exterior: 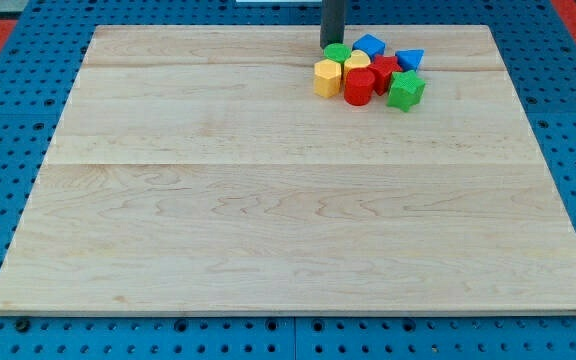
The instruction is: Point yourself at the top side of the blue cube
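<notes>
Gripper in view; my tip (332,45) touches green round block (337,52), left of blue cube (369,46), upper frame.

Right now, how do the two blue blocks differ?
Position: the blue cube sits at the cluster's top, nearer my tip; the blue triangular block lies at the view's right edge of the cluster.
Shape: the blue cube shows a flat, diamond-like top face; the blue triangular block tapers to a point.
Neighbours: the cube is beside the green cylinder; the triangular block is above the green star.
Shared: same blue, similar size.
</notes>
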Controlling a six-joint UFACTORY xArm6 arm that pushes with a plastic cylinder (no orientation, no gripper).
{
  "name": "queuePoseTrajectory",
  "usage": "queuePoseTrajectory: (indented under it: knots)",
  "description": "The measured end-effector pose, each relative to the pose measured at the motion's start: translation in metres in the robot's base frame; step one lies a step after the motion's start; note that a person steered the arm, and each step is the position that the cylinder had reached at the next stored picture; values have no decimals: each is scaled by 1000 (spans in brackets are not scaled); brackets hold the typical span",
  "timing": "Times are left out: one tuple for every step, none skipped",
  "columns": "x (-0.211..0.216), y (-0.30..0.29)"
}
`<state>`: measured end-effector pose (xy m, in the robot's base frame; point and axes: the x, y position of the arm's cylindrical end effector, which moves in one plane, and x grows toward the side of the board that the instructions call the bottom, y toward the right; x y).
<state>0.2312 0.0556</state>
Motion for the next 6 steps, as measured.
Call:
queuePoseTrajectory:
  knots:
    - [-1, -5]
    - [-2, -5]
    - [-33, -14]
    - [-37, -10]
    - [-40, 33]
    - [-40, 54]
